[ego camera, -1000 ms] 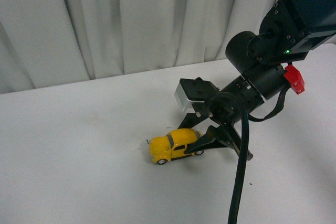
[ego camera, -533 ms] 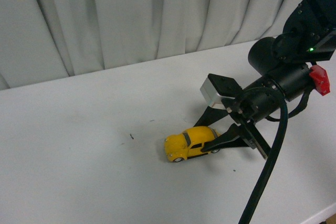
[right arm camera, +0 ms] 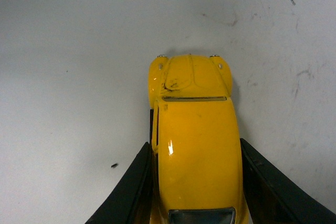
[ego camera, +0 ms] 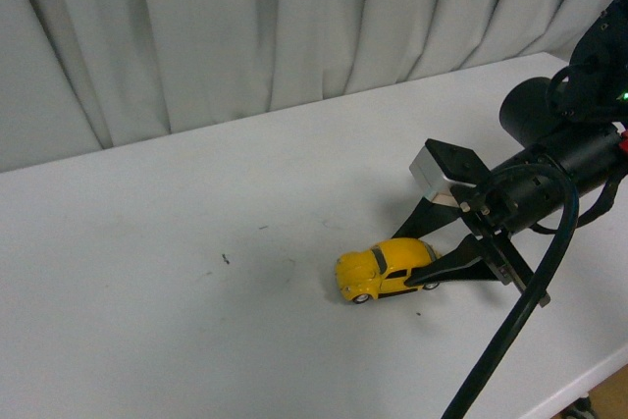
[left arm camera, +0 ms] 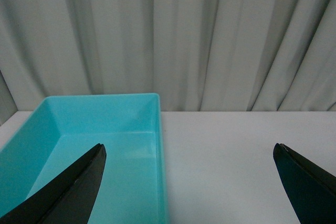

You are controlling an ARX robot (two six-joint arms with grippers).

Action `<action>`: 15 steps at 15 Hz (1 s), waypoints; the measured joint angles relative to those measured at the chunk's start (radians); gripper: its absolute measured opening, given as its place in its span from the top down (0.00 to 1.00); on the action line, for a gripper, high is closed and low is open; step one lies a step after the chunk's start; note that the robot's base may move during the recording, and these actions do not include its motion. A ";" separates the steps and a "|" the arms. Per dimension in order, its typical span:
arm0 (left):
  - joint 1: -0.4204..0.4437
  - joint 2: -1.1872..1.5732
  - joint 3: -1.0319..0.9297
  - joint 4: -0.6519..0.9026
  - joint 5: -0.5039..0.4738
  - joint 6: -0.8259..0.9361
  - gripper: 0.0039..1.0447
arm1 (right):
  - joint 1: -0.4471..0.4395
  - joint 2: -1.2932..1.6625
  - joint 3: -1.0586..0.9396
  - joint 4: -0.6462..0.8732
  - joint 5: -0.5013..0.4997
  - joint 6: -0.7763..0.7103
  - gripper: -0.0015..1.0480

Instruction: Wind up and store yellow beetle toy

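**Two grippers: one clamped on the beetle, one spread wide near a bin**

Pale pleated curtain (ego camera: 245, 36) fills the whole back of the front view, from 9 o'clock across to 3 o'clock. Below it lies the white counter (ego camera: 147, 272), with its edge showing at 5 o'clock.

The black right arm (ego camera: 559, 154) reaches in from 3 o'clock and slopes down toward the middle. A silver block (ego camera: 437, 169) sits on its wrist, and a thick black cable (ego camera: 510, 331) hangs off toward 5 o'clock.

In the left wrist view, a teal bin (left arm camera: 100, 96) stands open on the counter just in front of the curtain. It lies nearer to one finger of the left gripper (left arm camera: 191, 182) than to the other. Those dark fingers (left arm camera: 73, 187) are spread far apart, well above the counter.

The right gripper (ego camera: 402, 262) is closed on the yellow beetle toy (ego camera: 383, 270). In the right wrist view its fingers (right arm camera: 136, 187) press against both flanks of the rear half. The toy stands with its wheels on the counter at about 4 o'clock from the middle of the front view, nose toward 8 o'clock. Its bonnet and two small headlights point away from the gripper.

A few dark specks (ego camera: 226, 260) mark the counter at 9 o'clock from the toy, well apart from it.
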State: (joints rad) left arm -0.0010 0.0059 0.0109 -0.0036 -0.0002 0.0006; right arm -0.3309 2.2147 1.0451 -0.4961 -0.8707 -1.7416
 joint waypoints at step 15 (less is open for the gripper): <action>0.000 0.000 0.000 0.000 0.000 0.000 0.06 | -0.095 0.010 -0.020 0.011 0.031 0.004 0.06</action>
State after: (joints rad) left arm -0.0010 0.0059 0.0109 -0.0032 -0.0002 0.0006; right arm -0.4263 2.2250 1.0248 -0.4850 -0.8394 -1.7374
